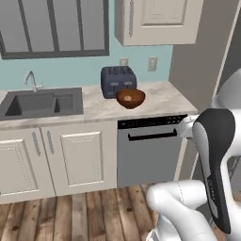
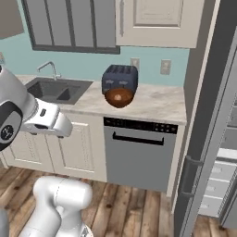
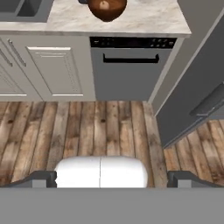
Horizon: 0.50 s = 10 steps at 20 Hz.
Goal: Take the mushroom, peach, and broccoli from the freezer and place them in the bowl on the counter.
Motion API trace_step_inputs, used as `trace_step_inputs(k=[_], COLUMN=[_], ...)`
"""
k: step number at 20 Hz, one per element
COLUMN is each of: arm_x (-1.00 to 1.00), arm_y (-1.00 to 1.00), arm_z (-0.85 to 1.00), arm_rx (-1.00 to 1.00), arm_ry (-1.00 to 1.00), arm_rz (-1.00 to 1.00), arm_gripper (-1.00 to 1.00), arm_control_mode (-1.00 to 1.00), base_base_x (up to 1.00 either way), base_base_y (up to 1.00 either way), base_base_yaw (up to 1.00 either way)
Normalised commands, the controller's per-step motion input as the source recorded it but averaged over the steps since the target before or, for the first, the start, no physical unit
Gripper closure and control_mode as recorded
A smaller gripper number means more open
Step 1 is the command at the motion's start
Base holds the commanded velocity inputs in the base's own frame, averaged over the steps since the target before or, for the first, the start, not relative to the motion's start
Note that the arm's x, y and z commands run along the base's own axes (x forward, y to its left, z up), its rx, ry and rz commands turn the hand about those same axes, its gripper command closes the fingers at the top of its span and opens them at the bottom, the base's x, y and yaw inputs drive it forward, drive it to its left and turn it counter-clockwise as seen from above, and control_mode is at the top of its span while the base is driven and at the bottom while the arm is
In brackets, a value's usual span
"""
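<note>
The reddish-brown bowl stands on the beige counter in front of the toaster. A tiny pale-tan speck lies inside it, perhaps the mushroom; it is too small to be sure. At the right, the freezer stands open, showing white shelves and grey drawers behind its dark grey door. The peach and broccoli are out of view. My gripper hangs open over the wooden floor, well back from the cabinets, with nothing between its fingertips.
A dark blue-grey toaster sits behind the bowl. The grey sink is to the left. A grey dishwasher sits under the counter, beside cream cabinets.
</note>
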Motion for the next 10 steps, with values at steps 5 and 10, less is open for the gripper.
trace_step_inputs(k=[5,10], arm_x=[0.0,0.0], arm_y=[0.0,0.0], arm_z=[0.0,0.0], arm_rx=[0.0,0.0], arm_ry=[0.0,0.0], arm_rz=[0.0,0.0], arm_gripper=[-1.0,-1.0], arm_control_mode=[1.0,1.0], base_base_x=[-0.38,-0.08], base_base_y=[-0.61,-0.95], base_base_yaw=[0.0,0.0])
